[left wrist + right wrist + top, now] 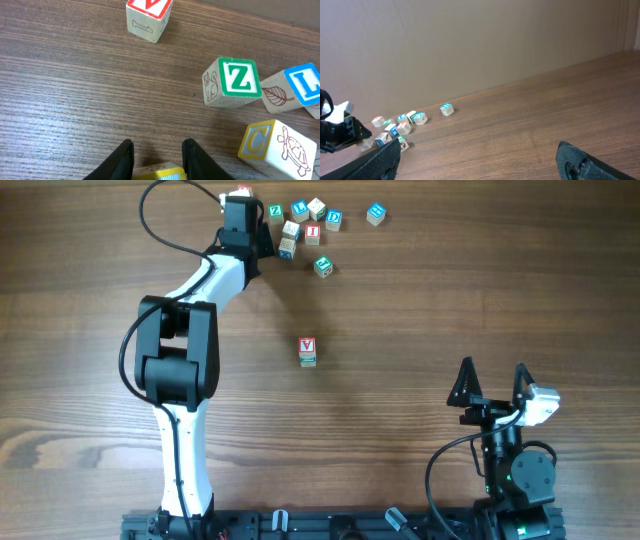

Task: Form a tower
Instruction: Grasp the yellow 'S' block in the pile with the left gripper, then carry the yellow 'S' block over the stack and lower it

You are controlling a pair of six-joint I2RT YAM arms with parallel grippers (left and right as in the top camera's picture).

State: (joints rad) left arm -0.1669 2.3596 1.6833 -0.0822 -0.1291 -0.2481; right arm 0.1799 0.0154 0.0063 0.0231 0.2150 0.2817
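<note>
Standing where was the tower (307, 351) found?

Near the middle of the surface (450, 290), by itself. A red letter V was shown on its top cube, and it was set well apart from the loose cubes (305, 230) gathered at the far edge.

How was the left hand (240, 212) placed?

It was stretched out to the far left of that cluster. From the left wrist its fingers (124, 159) were seen parted, with a yellow-edged cube (159, 173) lodged between them at the bottom edge of the view. Whether that cube was being pinched or merely flanked could not be told.

What was seen ahead of it?

A red-lettered cube (149, 17) was seen further ahead, cut off by the upper edge. To the right, a green Z cube (232, 82) with a cat drawn on its side was set just beside a blue L cube (295, 90) bearing a leaf. Nearer the hand, a yellow C cube (275, 147) was seen with a turtle on one face.

And the right hand (492, 385)?

It was found at the near right of the surface, its fingers spread wide, well apart from every cube.
</note>
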